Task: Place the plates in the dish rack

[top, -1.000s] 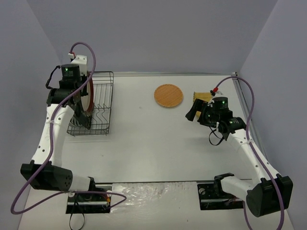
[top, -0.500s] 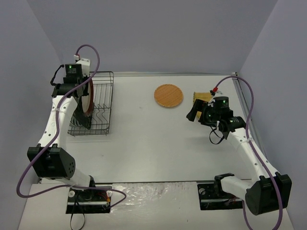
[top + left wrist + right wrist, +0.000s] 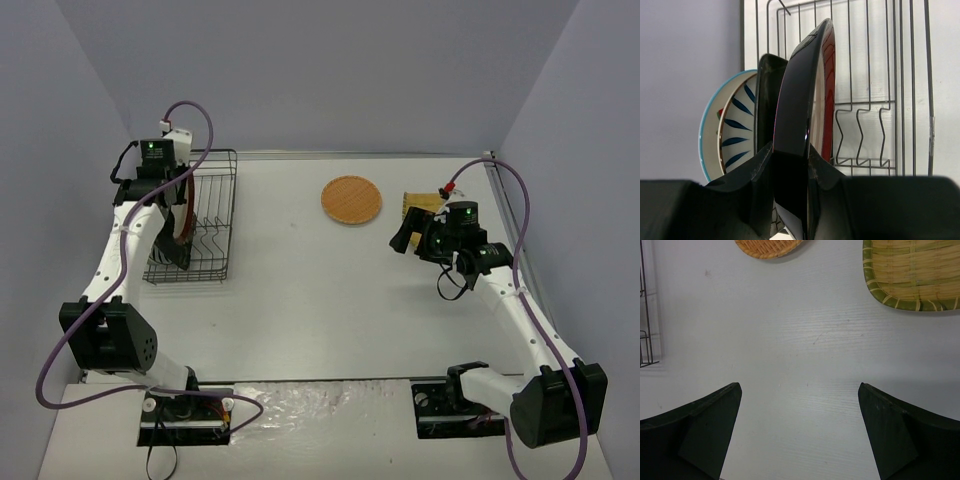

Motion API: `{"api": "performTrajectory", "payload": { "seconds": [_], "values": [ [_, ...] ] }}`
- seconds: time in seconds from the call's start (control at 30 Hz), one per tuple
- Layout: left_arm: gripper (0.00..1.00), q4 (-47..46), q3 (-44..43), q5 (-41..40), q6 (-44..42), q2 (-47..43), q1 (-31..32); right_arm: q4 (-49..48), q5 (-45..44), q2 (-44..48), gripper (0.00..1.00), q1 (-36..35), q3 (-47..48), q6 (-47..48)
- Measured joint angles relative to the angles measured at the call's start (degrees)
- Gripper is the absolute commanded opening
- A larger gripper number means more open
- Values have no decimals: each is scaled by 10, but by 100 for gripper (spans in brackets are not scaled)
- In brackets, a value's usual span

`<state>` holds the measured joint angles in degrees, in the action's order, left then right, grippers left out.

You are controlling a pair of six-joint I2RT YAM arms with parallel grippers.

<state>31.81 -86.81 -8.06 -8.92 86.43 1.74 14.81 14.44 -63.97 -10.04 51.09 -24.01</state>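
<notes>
- Left wrist view is showing the left gripper (image 3: pixel 790 160) pinching the rim of the dark-red-rimmed plate (image 3: pixel 812 85), its jaws standing only slightly apart with the plate's edge clamped between them.
- That plate is standing on edge inside the dish rack (image 3: pixel 232 215), probably so that it slides down between the divider prongs instead of lying flat across them.
- Just to its left, a dark plate (image 3: pixel 769 100) and a white plate with dark radial stripes (image 3: pixel 732 130) are leaning upright in the same rack, close to the wall. The held plate is going in beside them as the next in the row. Whether its lower edge is resting on the wires I cannot tell.
- Toward the middle, the orange round plate (image 3: pixel 351 200) is lying flat on the table, well apart from the rack and waiting to be loaded.
- On the right, the right gripper (image 3: pixel 799 405) is hovering over bare table with its jaws spread wide and gripping nothing. The yellow-green striped oblong plate (image 3: pixel 912 275) is lying near it, so this arm seems to be standing ready for that pickup.
</notes>
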Motion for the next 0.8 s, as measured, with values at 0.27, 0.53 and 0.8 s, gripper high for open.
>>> {"api": "performTrajectory", "payload": {
  "seconds": [0.27,0.53,0.8],
  "values": [
    [0,-18,32,12,0,12,0,0,4,0,100,4,0,1],
    [0,-43,81,28,14,11,-7,0,5,0,100,6,0,1],
    [38,-73,125,60,66,6,-44,0,4,0,100,7,0,1]
  ]
}}
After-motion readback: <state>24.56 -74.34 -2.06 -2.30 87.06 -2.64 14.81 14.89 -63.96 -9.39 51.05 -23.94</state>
